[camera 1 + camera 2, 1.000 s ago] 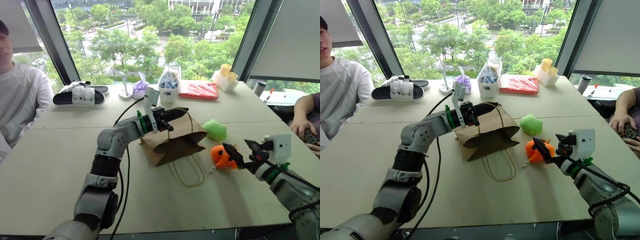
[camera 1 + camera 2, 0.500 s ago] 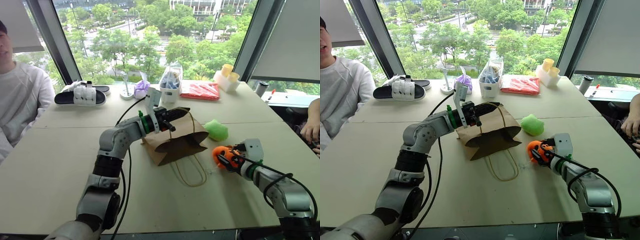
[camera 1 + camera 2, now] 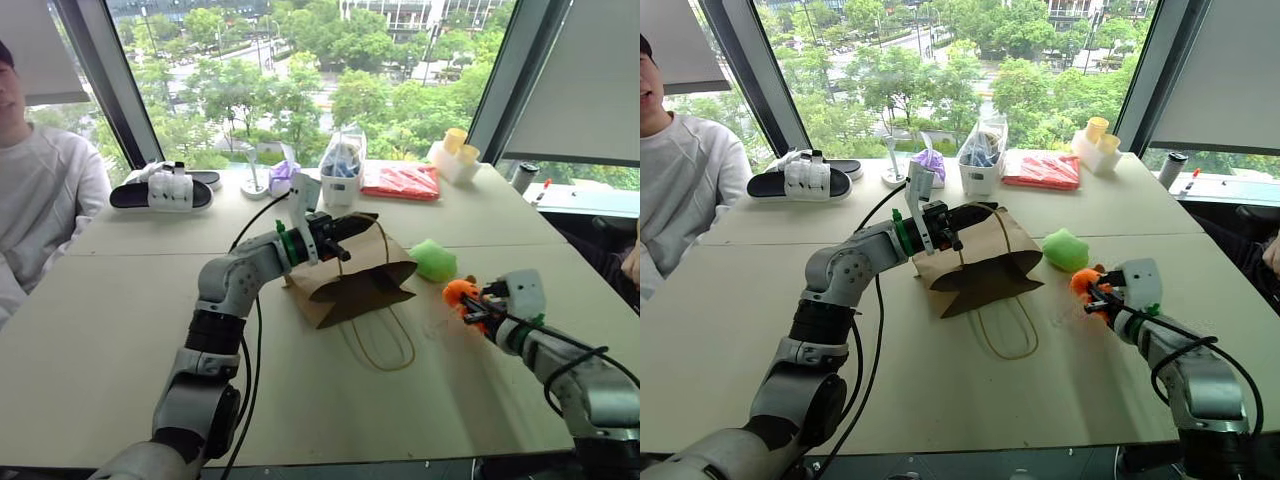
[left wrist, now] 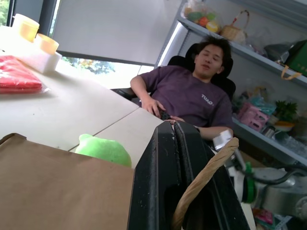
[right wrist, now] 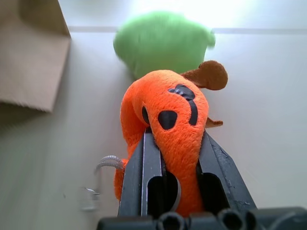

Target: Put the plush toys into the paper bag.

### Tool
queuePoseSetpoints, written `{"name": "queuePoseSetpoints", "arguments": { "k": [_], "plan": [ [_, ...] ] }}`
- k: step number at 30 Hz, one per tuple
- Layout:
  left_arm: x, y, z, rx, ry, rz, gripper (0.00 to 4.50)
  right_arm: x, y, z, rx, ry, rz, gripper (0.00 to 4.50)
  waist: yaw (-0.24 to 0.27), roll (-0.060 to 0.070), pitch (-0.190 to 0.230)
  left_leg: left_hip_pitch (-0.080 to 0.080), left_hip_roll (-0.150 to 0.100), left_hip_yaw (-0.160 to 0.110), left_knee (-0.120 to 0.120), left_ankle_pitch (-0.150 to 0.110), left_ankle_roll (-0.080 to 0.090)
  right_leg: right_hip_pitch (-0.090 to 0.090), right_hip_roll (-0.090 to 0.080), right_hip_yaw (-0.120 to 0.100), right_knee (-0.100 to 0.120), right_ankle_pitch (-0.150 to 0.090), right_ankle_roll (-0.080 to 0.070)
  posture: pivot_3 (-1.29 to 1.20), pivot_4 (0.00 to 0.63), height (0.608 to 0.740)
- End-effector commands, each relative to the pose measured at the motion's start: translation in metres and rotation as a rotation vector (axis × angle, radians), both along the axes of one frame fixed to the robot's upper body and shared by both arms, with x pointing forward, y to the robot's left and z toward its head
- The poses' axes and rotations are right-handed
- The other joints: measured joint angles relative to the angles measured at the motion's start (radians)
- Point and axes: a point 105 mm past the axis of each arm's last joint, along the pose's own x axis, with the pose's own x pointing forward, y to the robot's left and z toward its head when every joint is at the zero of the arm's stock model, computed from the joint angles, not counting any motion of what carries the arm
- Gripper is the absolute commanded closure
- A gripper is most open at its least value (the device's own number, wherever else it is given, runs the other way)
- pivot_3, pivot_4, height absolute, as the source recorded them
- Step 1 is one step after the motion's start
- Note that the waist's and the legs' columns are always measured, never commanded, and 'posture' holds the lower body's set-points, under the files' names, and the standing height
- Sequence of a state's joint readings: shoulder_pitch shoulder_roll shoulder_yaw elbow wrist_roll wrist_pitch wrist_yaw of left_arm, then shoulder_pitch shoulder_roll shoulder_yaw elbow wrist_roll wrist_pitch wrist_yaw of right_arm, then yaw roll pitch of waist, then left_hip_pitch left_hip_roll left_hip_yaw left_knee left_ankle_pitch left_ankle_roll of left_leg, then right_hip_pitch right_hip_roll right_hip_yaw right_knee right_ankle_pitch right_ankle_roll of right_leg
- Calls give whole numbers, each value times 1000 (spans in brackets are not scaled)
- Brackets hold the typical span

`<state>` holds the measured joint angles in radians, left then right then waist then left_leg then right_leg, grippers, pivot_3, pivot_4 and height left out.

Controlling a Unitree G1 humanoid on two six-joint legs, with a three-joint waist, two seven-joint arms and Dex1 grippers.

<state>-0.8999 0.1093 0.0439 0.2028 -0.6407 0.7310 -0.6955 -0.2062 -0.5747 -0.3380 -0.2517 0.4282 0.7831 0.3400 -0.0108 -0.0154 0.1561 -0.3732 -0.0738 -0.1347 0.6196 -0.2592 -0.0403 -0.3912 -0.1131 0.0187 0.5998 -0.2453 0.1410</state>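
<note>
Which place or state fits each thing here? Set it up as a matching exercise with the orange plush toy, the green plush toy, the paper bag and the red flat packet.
Things:
1. orange plush toy
2. green plush toy
3. paper bag
4. red flat packet

Places or states:
A. loose on the table beside the bag
B. at the far edge by the window
C. squeezed between the right gripper fingers
D. handle pinched by the left gripper

Pairs: 1-C, 2-A, 3-D, 4-B

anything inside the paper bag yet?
Nothing visible in it. The paper bag shows a dark mouth, its depth hidden. The orange toy is pinched in the right gripper, and the green toy lies on the table.
</note>
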Motion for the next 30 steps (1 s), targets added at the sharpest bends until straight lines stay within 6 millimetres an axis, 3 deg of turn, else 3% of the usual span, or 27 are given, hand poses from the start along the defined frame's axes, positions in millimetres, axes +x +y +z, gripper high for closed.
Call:
{"name": "queuePoseSetpoints", "arguments": {
  "k": [1,5,8,12,19,24,30],
  "plan": [
    [0,-1,15,-23,-57,-6,4500,-11,12,50,123,-132,64,4487,-1,0,0,0,0,0,0,0,0,0,0,0,0,0,0,0,150,740],
    [2,-2,17,-39,-55,-11,4500,-26,33,60,242,-95,168,4487,1,0,0,0,0,0,-1,0,0,0,0,0,0,0,0,0,150,740],
    [4,-2,21,-70,-44,-16,4500,-46,66,59,354,-20,346,4487,2,0,0,0,0,-1,-1,0,1,0,0,0,0,0,0,0,150,740],
    [1,-3,31,-123,-34,-51,4500,-57,94,53,434,33,441,4487,2,0,0,-1,0,-1,0,0,1,0,0,0,0,0,0,0,150,740],
    [-5,-4,36,-143,-28,-88,4500,-46,125,39,545,117,458,4487,-1,0,0,0,0,-1,0,0,1,-1,0,0,1,0,0,0,150,740],
    [-13,-5,34,-141,-26,-130,4500,-23,133,33,629,159,408,4487,-2,0,0,0,0,0,0,0,1,-1,0,0,1,0,0,0,150,740],
    [-24,-5,31,-124,-30,-173,4500,-4,146,33,615,186,405,4487,-3,0,0,0,0,0,-1,0,1,-2,0,0,2,0,0,0,150,740]
  ]
}}
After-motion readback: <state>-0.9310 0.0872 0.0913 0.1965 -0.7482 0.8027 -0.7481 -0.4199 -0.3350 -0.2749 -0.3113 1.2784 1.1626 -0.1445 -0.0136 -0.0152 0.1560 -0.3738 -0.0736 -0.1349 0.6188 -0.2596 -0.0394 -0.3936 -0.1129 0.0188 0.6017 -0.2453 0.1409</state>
